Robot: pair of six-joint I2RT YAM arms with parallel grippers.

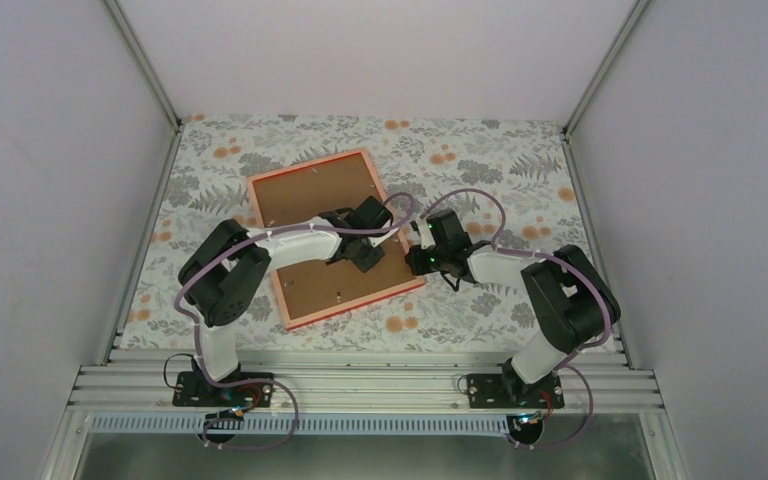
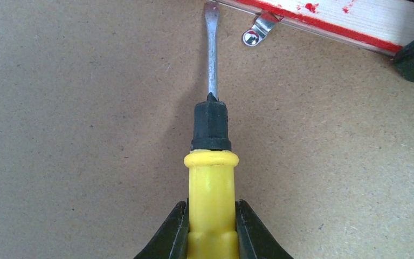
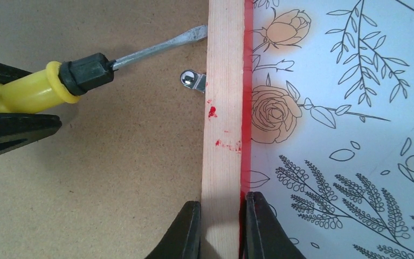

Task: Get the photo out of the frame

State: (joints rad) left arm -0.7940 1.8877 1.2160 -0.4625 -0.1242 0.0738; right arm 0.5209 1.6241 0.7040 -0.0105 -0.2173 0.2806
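**A:** What are the left fingers [image 2: 177, 231] doing?

**B:** They are pinching the yellow handle of a screwdriver [image 2: 211, 178], one finger on each side. Its flat tip reaches across the frame's brown back [image 2: 86, 135] to the inner edge of the frame's wooden rail [image 3: 223, 135]. It sits just beside a small metal tab [image 3: 193, 81] fixed to that rail.

**A:** And the right fingers [image 3: 186, 232]?

**B:** They are clamped on the same rail. One is on the inner side, over the brown back, and the other is on the red outer side. They sit further along the rail from the tab, apart from the screwdriver.

**A:** Where is the frame [image 1: 300, 195]?

**B:** It lies flat and back up on the flowered tabletop [image 1: 480, 160], turned at an angle, with the cloth showing all round it. Both arms meet at its right edge.

**A:** And the photo?

**B:** I cannot tell. Only the brown back faces up.
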